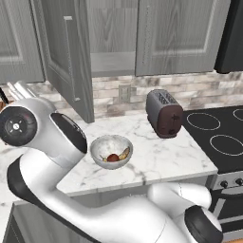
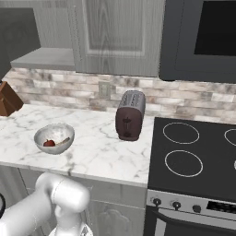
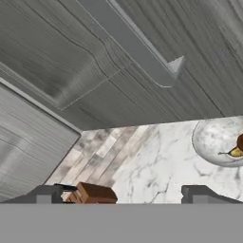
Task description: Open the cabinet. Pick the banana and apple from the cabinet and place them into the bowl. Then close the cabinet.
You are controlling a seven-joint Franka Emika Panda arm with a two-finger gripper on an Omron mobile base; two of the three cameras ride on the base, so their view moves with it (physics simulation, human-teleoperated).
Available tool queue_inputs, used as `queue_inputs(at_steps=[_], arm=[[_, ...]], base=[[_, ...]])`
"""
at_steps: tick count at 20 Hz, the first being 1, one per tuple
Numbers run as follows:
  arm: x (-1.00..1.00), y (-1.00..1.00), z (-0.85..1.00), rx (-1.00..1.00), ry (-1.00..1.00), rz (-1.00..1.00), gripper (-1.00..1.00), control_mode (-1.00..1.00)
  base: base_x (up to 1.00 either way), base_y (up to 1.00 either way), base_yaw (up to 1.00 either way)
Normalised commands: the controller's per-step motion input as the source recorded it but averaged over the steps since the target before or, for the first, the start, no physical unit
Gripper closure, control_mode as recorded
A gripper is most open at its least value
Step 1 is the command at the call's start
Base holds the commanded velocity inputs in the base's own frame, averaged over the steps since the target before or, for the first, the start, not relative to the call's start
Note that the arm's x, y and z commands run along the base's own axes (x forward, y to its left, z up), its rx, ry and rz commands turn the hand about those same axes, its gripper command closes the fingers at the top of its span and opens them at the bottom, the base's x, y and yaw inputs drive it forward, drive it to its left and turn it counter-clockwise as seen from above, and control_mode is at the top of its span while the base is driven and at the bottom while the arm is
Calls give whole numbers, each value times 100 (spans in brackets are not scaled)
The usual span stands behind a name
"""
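Readable text: none could be made out on any surface.
Toaster (image 1: 164, 114): carried no legible brand or label.
Stove knobs (image 2: 175, 204): bore no readable markings.

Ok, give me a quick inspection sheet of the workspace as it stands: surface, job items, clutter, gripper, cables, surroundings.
Surface: white marble counter, nothing spilled.
Cabinet: left door swung open, right door shut.
Bowl: on the counter, left of the toaster.
Apple: in the bowl.
Banana: in the bowl, beside the apple.
Clutter: toaster by the stove; brown wooden block at the counter's far left.
Gripper: open, empty, facing the open door's handle.
Cables: nothing seen; wall outlet unused.
Surroundings: black stovetop to the right, brick backsplash behind.
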Motion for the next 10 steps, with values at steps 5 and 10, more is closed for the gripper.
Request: queue_inputs(at_steps=[5,10], arm=[[50,8,-1,0,-13,-3,-100,-100],[47,0,0,0,-10,-3,-100,-100]], base=[[0,0,0],[0,0,0]])
